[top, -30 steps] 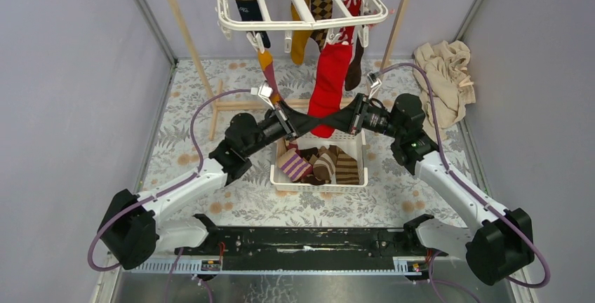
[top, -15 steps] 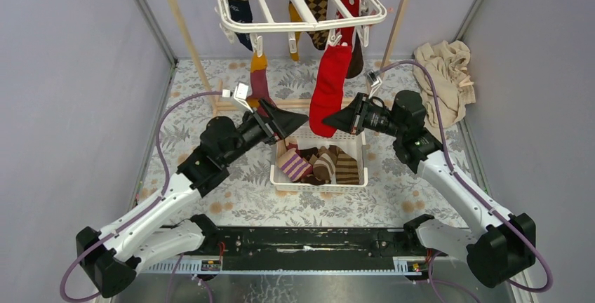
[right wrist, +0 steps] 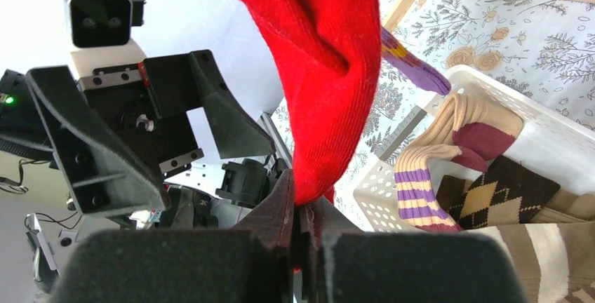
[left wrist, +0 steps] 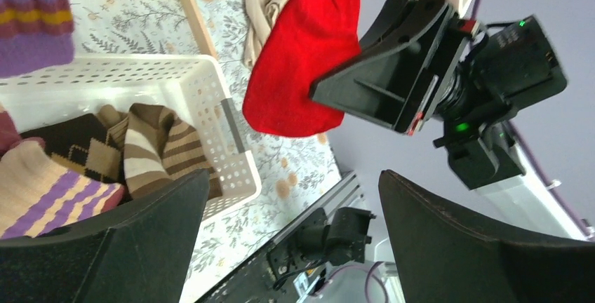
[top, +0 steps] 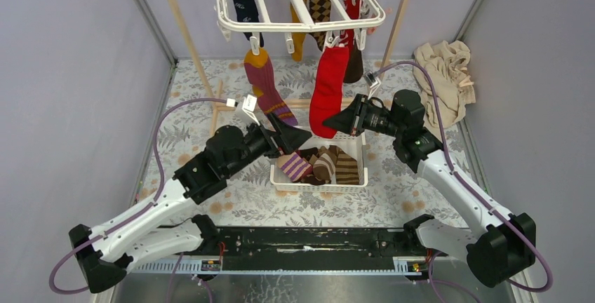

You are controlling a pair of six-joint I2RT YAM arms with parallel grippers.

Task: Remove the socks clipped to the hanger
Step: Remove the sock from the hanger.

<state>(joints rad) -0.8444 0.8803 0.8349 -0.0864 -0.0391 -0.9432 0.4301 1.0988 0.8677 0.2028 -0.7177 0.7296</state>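
From above, the hanger (top: pixel 302 21) hangs at the back with socks (top: pixel 321 5) clipped beneath it. A red sock (top: pixel 328 89) dangles lowest, over the basket (top: pixel 319 186).

Left wrist: the left gripper (left wrist: pixel 295 177) gapes wide, holding nothing.

Right wrist: the right gripper (right wrist: pixel 300 212) is pinched closed on the red sock's toe.

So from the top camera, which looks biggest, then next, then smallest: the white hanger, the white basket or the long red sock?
1. hanger, though it hangs nearer the camera and runs off the top edge
2. basket
3. red sock
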